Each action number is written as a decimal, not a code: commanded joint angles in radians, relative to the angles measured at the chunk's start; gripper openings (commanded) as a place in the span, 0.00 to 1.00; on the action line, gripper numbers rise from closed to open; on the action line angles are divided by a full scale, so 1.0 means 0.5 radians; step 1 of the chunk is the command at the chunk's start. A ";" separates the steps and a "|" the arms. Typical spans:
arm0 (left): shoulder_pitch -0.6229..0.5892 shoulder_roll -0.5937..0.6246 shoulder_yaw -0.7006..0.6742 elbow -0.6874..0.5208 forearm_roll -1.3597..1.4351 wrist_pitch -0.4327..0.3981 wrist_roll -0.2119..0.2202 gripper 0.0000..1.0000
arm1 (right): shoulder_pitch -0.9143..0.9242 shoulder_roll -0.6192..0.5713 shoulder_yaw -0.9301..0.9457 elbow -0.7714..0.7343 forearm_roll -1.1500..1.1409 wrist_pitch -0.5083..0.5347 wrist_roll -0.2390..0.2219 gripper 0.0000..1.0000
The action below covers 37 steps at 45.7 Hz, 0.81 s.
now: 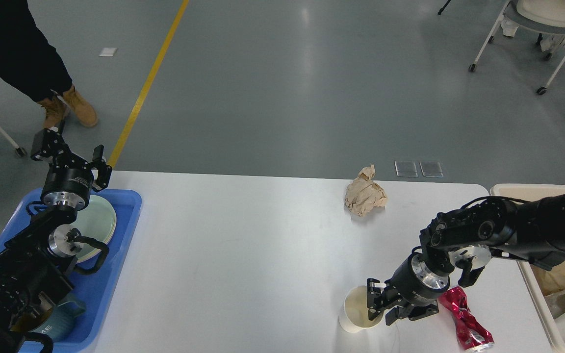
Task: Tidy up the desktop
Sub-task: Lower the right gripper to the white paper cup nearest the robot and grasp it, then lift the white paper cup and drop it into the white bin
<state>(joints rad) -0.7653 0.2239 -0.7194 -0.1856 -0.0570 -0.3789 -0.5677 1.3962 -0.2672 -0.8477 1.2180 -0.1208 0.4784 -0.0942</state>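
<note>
Right gripper (379,309) clamped on the rim of a white paper cup (358,316) at the near right of the white tabletop (243,264), just left of a crushed red can (466,326). Left gripper (69,154) spread open and holding nothing, raised above a blue tray (115,245) at the left edge. Crumpled brown paper (364,197) lying near the far edge.
</note>
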 commanded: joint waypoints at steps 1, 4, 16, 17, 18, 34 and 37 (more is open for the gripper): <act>0.000 0.000 0.000 0.000 0.000 0.000 0.000 0.96 | 0.039 -0.033 0.023 -0.003 0.002 -0.027 0.001 0.00; 0.000 0.000 0.000 0.000 0.000 0.000 0.000 0.96 | 0.067 -0.064 0.051 -0.006 0.005 -0.030 0.001 0.00; 0.000 0.000 0.000 0.000 0.000 0.000 0.000 0.96 | 0.392 -0.459 0.241 0.003 0.005 0.019 0.001 0.00; 0.000 0.000 0.000 0.000 0.000 0.000 0.000 0.96 | 0.426 -0.496 0.244 0.003 0.005 0.019 0.001 0.00; 0.000 0.000 0.000 0.000 -0.003 0.000 0.000 0.96 | 0.459 -0.533 0.244 0.003 0.008 0.019 0.001 0.00; 0.000 0.000 0.000 0.000 0.000 0.000 0.000 0.96 | 0.852 -1.159 0.539 -0.009 0.002 0.068 0.001 0.00; 0.003 0.000 0.000 0.000 0.000 0.000 0.000 0.96 | 0.880 -1.223 0.560 -0.028 0.002 0.089 0.001 0.00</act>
<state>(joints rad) -0.7657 0.2240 -0.7194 -0.1856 -0.0571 -0.3789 -0.5677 1.8053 -0.8114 -0.6006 1.2152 -0.1185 0.5051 -0.0935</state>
